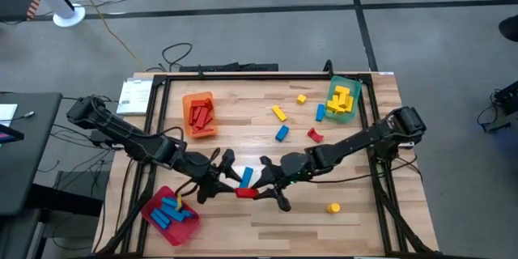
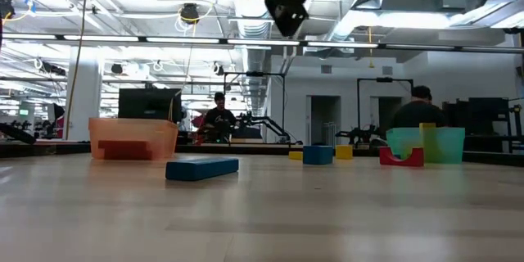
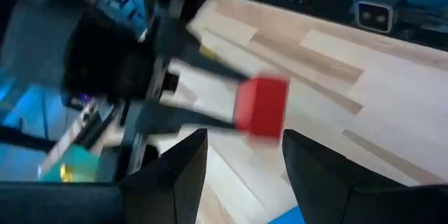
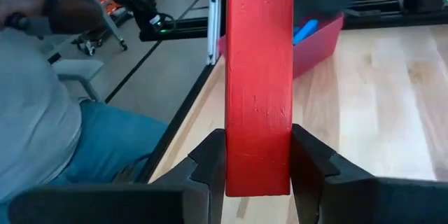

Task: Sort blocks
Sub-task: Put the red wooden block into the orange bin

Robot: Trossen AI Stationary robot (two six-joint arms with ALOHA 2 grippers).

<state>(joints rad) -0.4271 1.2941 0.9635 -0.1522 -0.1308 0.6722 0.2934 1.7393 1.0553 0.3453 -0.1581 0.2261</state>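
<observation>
1. My right jaws (image 4: 257,161) pinch a red block (image 4: 258,91) by one end, held roughly level above the surface (image 1: 267,227).
2. My left jaws (image 3: 241,164) stand spread and empty, facing that red block from just beside it.
3. A blue block (image 1: 246,176) lies just beside the red block; the red tray (image 1: 191,228) with blue blocks sits near it, the orange tray (image 1: 188,97) and green tray (image 1: 354,85) well apart from it.
</observation>
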